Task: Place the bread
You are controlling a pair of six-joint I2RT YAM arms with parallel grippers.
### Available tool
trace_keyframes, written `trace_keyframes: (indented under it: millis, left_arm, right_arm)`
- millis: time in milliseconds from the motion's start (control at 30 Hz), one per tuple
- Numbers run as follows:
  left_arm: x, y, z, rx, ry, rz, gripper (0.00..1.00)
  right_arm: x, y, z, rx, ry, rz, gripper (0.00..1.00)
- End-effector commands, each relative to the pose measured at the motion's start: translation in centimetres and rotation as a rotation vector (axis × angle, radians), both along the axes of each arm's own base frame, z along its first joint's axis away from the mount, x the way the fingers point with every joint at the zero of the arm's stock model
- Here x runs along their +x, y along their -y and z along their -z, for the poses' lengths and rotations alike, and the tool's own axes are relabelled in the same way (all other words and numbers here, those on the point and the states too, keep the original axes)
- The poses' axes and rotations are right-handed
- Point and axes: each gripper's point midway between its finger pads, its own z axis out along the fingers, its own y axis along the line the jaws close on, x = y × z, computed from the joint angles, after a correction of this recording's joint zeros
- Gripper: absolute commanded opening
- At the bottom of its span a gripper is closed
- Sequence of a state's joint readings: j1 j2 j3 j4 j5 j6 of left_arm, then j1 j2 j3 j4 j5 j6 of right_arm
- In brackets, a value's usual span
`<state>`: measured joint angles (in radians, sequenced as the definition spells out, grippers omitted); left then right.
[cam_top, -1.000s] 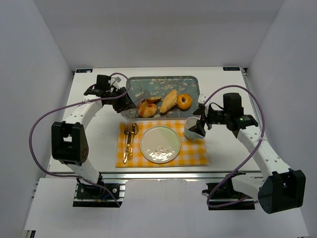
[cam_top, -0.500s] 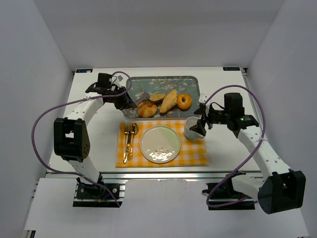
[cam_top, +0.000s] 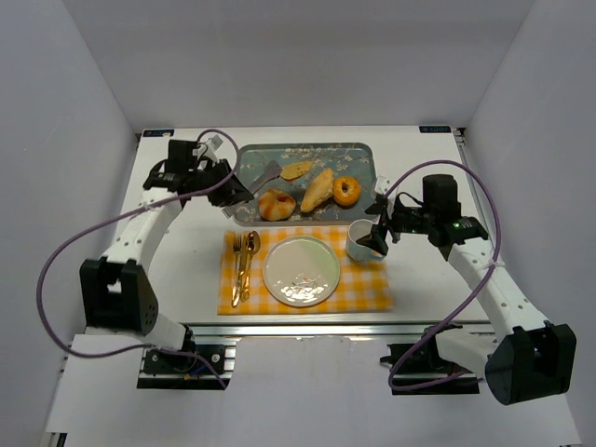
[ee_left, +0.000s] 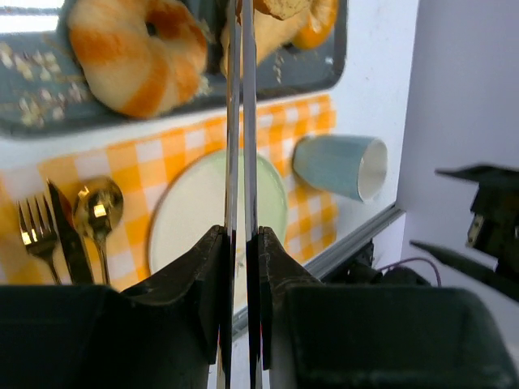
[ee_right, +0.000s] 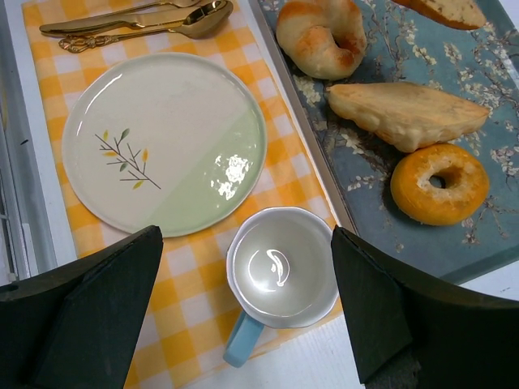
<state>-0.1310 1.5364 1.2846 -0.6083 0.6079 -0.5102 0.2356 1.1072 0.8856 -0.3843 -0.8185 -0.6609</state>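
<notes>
Lifted off tray now, bread slice clamped in tongs held by L gripper; R gripper apart.

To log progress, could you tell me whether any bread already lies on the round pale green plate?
No, the round pale green plate shows only its glazed surface with a painted twig.

Plain white walls enclose a white table.

Bright, even light falls from overhead, and shadows on the counter are faint and soft. White glare spots sit on the plate and inside the cup. The left gripper looms dark and blurred close to its lens.
</notes>
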Motion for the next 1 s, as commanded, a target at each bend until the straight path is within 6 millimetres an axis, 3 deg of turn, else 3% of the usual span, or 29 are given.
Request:
trace_keyframes:
  millis: [0,67,167,367,533,567,733,800,967]
  left_arm:
    - [-4.3,-0.1,-2.6,-0.022,0.069,0.059,0.05]
    - [-6.5,-0.2,-2.2,-0.025,0.064,0.084,0.04]
    - [-11.3,-0.5,-0.2,-0.027,0.002,0.118,0.04]
    - [-15.9,-0.5,2.6,-0.019,-0.069,0.149,0.03]
    - [-17.3,-0.8,4.6,0.029,-0.114,0.145,0.09]
    - [-17.3,-0.8,4.8,0.036,-0.116,0.145,0.17]
    - [-17.3,-1.1,5.4,0.080,-0.122,0.136,0.36]
    - [-17.2,-1.3,4.9,0.091,-0.110,0.129,0.44]
    - [-16.3,-2.0,2.7,0.137,-0.045,0.094,0.47]
  right_arm:
    - [0.1,0.0,-1.4,0.023,0.051,-0.001,0.89]
    - [0.1,0.0,-1.6,0.028,0.057,-0.003,0.89]
    - [0.4,0.0,-2.6,0.047,0.086,0.014,0.89]
    - [1.9,0.3,-4.9,0.091,0.130,0.090,0.89]
    - [3.6,0.9,-6.6,0.134,0.146,0.187,0.89]
    - [3.8,1.0,-6.6,0.134,0.143,0.202,0.89]
    - [4.1,1.3,-6.5,0.138,0.129,0.226,0.89]
    - [4.1,1.4,-6.3,0.136,0.120,0.230,0.89]
    - [4.0,1.4,-6.1,0.137,0.112,0.229,0.89]
